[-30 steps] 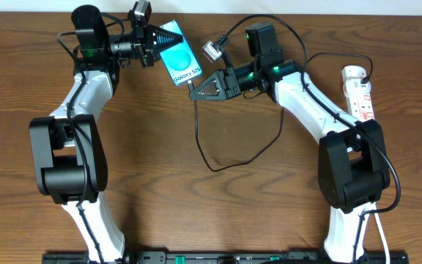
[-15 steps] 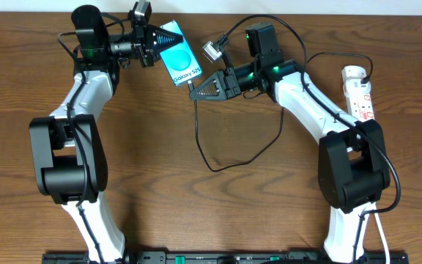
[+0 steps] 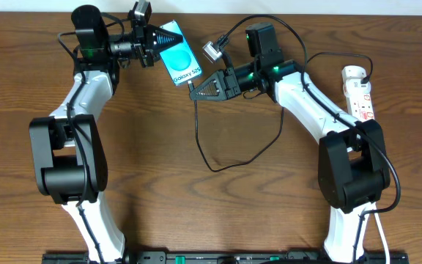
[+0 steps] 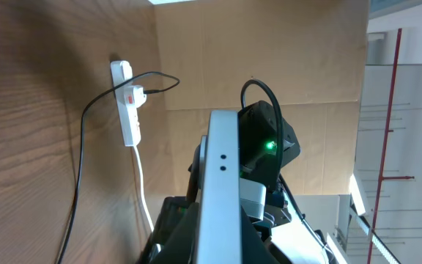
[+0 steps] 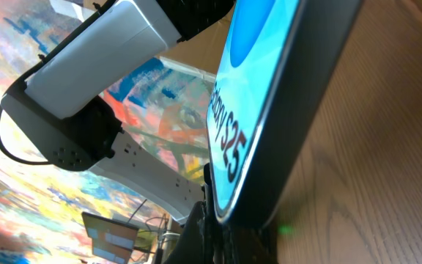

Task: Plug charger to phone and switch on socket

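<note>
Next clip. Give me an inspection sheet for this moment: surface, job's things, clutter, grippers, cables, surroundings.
Surface: brown wood-grain table.
Job's things: phone near the far edge, turquoise screen lit; charger, a thin black cable; socket, a white strip at the right edge, switch state not legible.
Clutter: nothing seen.
Grippers: left gripper shut on the phone's upper end; right gripper shut on the charger's plug end at the phone's lower end; whether the plug is seated cannot be told.
Cables: the charger loops across the table; a black lead is plugged into the socket; white cord trails from it.
Surroundings: tan board at the right side of the table.
</note>
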Action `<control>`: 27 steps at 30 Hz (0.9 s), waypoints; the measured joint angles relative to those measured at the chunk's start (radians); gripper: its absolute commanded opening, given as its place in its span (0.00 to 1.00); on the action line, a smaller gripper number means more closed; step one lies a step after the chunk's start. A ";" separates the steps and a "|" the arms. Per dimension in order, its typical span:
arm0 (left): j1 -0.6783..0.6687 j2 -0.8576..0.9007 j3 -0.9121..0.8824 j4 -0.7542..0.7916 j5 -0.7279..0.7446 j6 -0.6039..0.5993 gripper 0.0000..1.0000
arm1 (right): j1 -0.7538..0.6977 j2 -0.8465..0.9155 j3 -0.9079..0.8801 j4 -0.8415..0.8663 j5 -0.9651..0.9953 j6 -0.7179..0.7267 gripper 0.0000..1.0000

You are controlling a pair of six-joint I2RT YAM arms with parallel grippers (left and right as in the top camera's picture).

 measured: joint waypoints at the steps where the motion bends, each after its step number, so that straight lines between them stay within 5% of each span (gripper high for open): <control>1: 0.000 0.000 0.000 0.000 0.000 0.000 0.07 | 0.000 0.000 0.000 0.000 0.000 0.000 0.01; 27: 0.001 0.000 0.000 0.000 0.002 0.009 0.07 | -0.002 0.000 0.000 -0.018 0.022 0.023 0.01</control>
